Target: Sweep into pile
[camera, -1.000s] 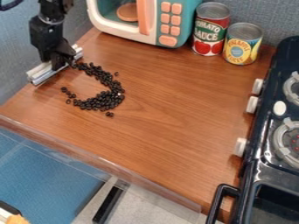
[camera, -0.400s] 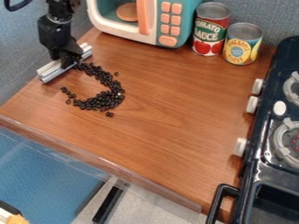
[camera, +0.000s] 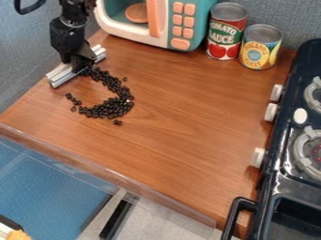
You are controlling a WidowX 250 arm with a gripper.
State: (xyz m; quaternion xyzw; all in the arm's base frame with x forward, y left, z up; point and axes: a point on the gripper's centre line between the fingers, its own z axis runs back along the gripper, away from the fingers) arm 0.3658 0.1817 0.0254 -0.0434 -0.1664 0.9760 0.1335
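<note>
The toy microwave (camera: 135, 36) sits at the back of the brown wooden counter (camera: 169, 136). It is cream and blue-green, with an orange handle and orange buttons. Inside it is a round, flat, orange-brown plate (camera: 136, 13). Just beside the microwave stands a red and green can (camera: 224, 29) with tomatoes on its front. Next to that is a shorter yellow and blue can (camera: 259, 51). Both cans stand upright. Their labels say tomato sauce and pineapple.

The small black beans (camera: 110, 109) lie loose on the left part of the counter. They make a bendy shape like a hook, open to the left. A few sit a little apart from the rest.

The black gripper (camera: 79, 64) hangs down at the top left of the counter. It is closed tight on a silver bar (camera: 59, 76) with long grooves. The bar lies at a slant, and its right part is right by the top end of the beans.

The gripper and the bar have moved a little to the right since the earlier pictures. The beans look almost the same as before, and the cans and microwave have stayed put.

On the right is a black toy stove (camera: 274, 174) with white knobs (camera: 276, 93) and gray burners.
</note>
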